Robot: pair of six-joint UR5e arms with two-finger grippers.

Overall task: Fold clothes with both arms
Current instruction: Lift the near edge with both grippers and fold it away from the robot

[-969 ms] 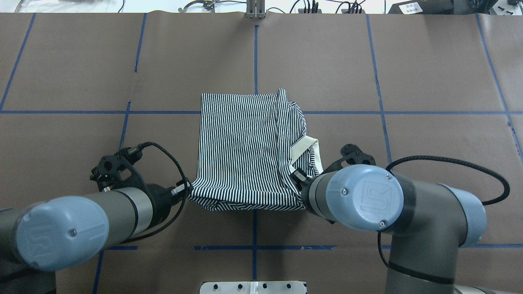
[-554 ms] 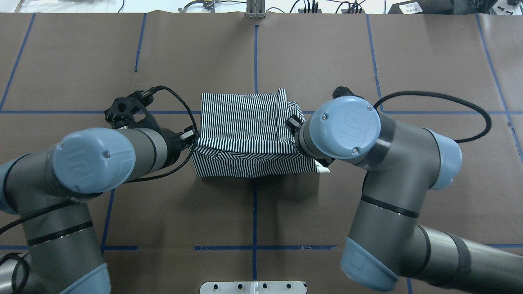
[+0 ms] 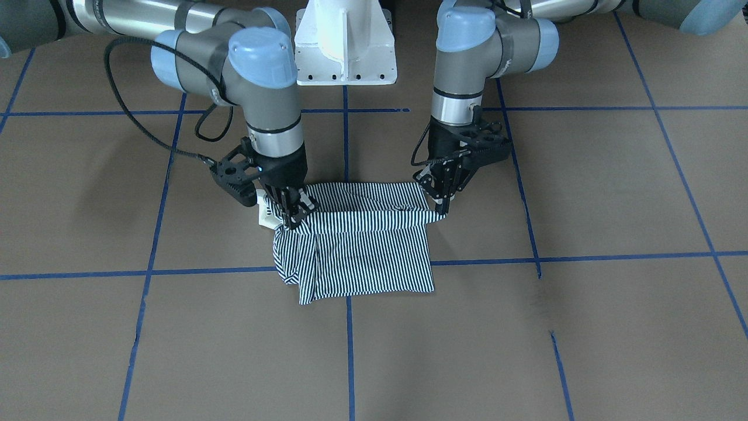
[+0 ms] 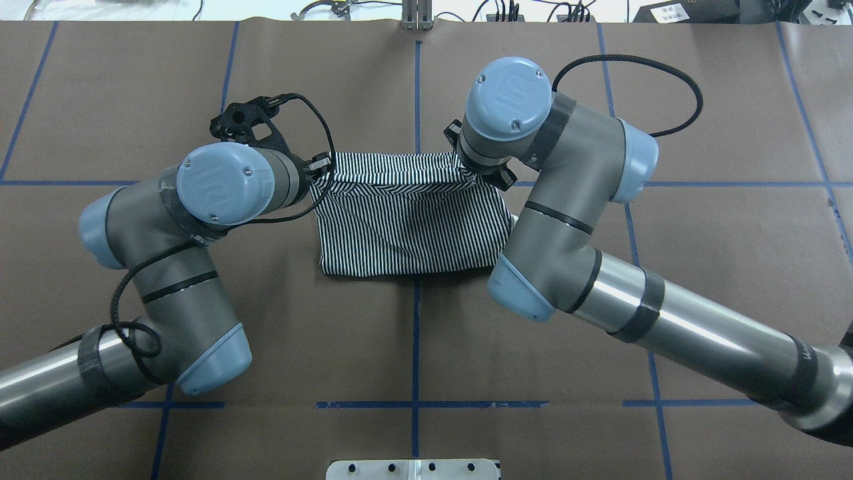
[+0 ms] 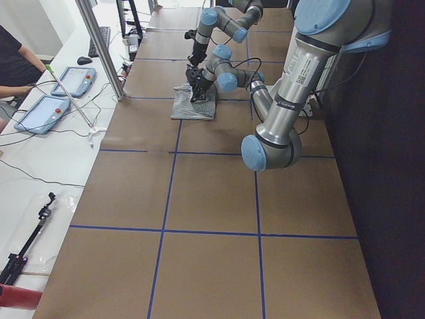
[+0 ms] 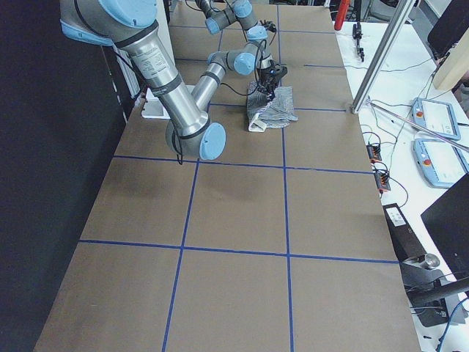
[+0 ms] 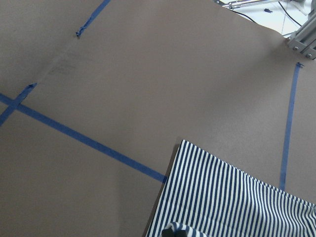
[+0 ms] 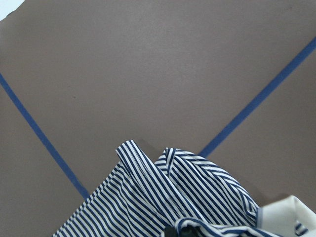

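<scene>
At the shirt's two upper corners, both hands are pinching cloth. My left hand (image 3: pixel 442 206) points down at a slant with its fingers pressed together on one corner of the shirt (image 3: pixel 362 257). My right hand (image 3: pixel 290 216) clamps the other corner, where the stripes bunch up and a scrap of cream collar (image 3: pixel 264 217) pokes out just beside the fingers.

Between the two hands the held edge runs almost taut, sagging a little in the middle, and it sits raised above the layer beneath. The shirt is doubled over itself. The lower layer lies flat on the table (image 3: pixel 526 327), and the fold is on the side nearest the base (image 3: pixel 345 41).

From overhead I see the shirt straddling the centre line of blue tape (image 3: pixel 349 351) and crossing one of the lines that run across the table. My right hand is hidden under its own wrist in that view. The right wrist camera shows crumpled stripes and the collar at its lower edge. The left wrist camera shows a flat striped corner on brown table.
</scene>
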